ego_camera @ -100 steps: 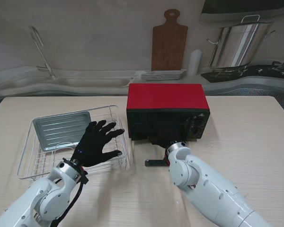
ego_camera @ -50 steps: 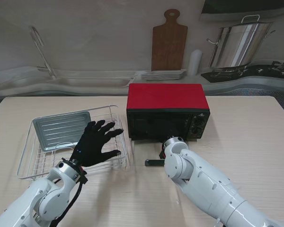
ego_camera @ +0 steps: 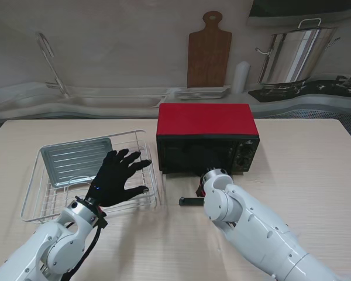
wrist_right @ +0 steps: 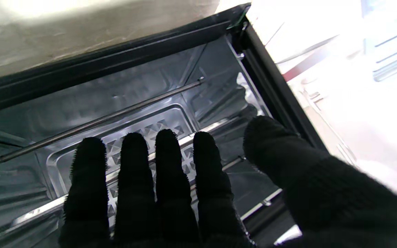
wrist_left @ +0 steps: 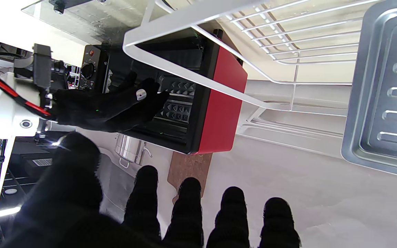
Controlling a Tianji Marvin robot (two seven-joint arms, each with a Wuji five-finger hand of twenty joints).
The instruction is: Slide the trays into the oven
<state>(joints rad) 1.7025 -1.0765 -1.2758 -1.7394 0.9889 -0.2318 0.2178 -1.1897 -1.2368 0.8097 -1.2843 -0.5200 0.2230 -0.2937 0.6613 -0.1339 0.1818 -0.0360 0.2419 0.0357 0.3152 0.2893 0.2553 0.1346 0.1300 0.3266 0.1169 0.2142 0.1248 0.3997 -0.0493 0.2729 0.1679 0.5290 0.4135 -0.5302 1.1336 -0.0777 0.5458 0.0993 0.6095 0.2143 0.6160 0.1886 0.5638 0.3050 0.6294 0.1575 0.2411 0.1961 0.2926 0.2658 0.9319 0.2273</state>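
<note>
silver metal is what the tray (ego_camera: 76, 159) is made of, so you can guess it is light, stiff and a bit slippery. it stands leaning in the white wire rack (ego_camera: 36, 200) on the left side of the table (ego_camera: 304, 175), just past your left hand (ego_camera: 118, 177). that hand hovers over the near right part of the rack with its fingers (ego_camera: 133, 159) spread wide, holding nothing. the best place to take hold looks like the tray's raised rim along the top, thumb in front and fingers behind. the ribbed floor of the tray gives little to grab. the rack's wire wall stands all around the tray, so you would likely need to lift it up and over before it can slide anywhere.

your right hand (wrist_right: 171, 193) is a little farther off, reaching into the mouth of the red oven (ego_camera: 207, 130). its fingers (wrist_right: 165, 165) are straight and side by side, thumb out, holding nothing. the bumpy pattern inside is the oven's own back wall.

the oven door (ego_camera: 190, 201) lies open and flat toward you, and that arm is in front of the opening too. both could block the way in.

far behind are a wooden board (ego_camera: 209, 51), a stack of plates (ego_camera: 202, 92) and a big steel pot (ego_camera: 291, 55), well apart from all this.
</note>
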